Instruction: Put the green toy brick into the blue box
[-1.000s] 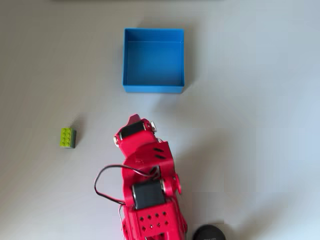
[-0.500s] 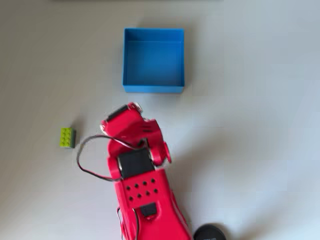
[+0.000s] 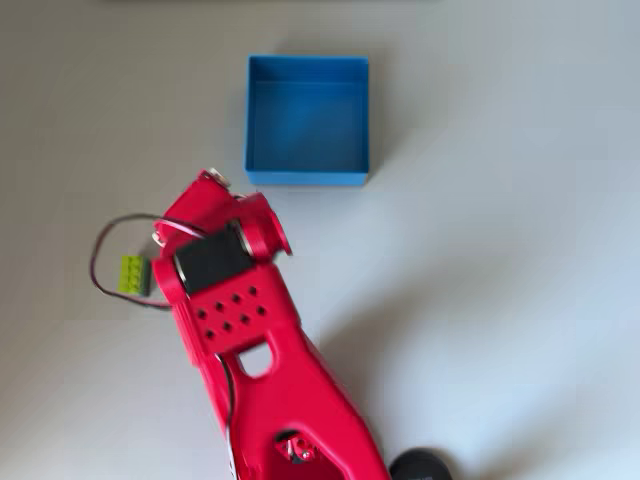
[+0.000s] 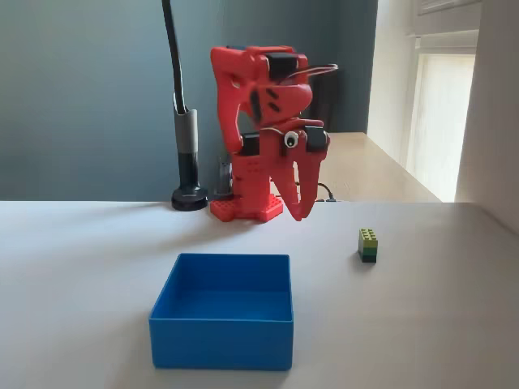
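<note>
Nothing is done yet: the green toy brick [image 4: 368, 244] sits on the table [image 4: 81, 267], well apart from the empty blue box [image 4: 220, 345]; the hand [image 4: 299, 212] hangs above, fingers pressed together, holding nothing

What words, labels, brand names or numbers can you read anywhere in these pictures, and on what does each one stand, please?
None can be read.
The green toy brick, the blue box and the red arm with its gripper show no lettering.
The black round base at the bottom edge of the overhead view bears a faint mark, too blurred to read.
</note>
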Action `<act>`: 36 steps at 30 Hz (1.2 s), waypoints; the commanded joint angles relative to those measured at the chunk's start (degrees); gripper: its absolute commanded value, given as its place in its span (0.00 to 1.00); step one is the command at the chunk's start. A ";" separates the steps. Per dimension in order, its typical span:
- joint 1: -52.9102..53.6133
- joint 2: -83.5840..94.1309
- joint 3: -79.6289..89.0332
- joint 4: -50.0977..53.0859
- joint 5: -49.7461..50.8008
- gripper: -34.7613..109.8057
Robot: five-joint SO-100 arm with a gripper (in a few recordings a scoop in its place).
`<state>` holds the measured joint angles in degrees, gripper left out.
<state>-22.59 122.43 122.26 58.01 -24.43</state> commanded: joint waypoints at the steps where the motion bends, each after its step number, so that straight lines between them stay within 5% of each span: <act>1: -1.58 -4.39 -10.55 3.96 -4.04 0.37; 14: -6.77 -17.14 -21.36 13.18 -18.72 0.45; 36: -20.57 -30.67 -26.46 20.04 -18.46 0.46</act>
<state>-41.04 90.97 98.35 76.29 -43.15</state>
